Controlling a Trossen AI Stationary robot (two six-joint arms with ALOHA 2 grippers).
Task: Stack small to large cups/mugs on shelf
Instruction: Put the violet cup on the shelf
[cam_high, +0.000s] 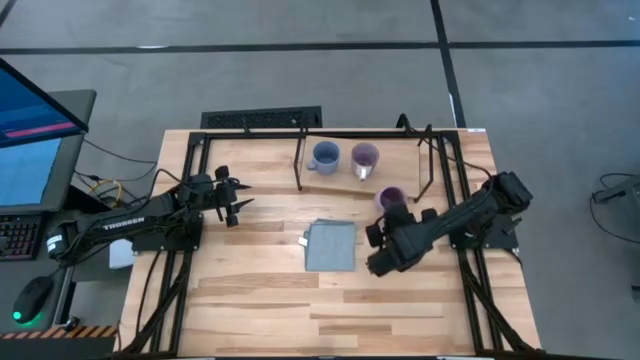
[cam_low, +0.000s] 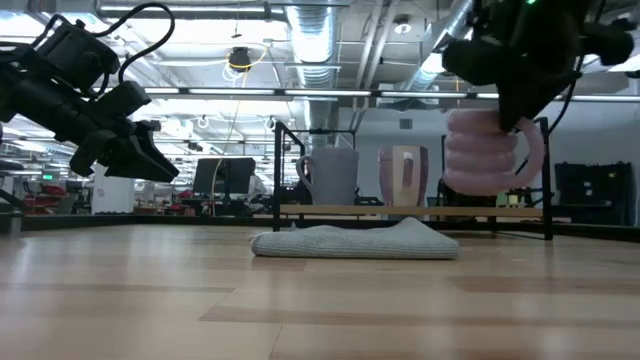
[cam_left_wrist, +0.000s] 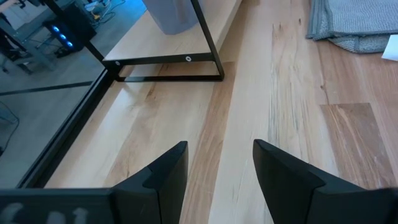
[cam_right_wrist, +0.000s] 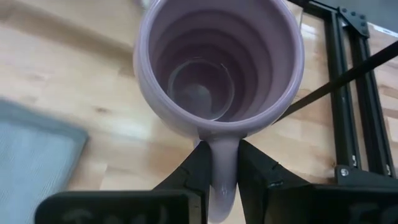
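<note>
The wooden tabletop (cam_high: 260, 300) carries the shelf (cam_high: 340, 187) at its far edge, with a blue mug (cam_high: 325, 157) and a light purple mug (cam_high: 364, 157) standing side by side on the board. A flat grey cloth (cam_high: 330, 246) lies mid-table. The right gripper (cam_high: 395, 212) pinches the handle of the ribbed purple mug (cam_right_wrist: 217, 62), upright, mouth up, lifted clear of the table just near-right of the shelf, so the shelf lies up and to the far-left of it. The right arm is clearly nearer. The left gripper (cam_high: 236, 196), jaws spread and empty, hovers well left of the shelf. The room behind is an open lab.
</note>
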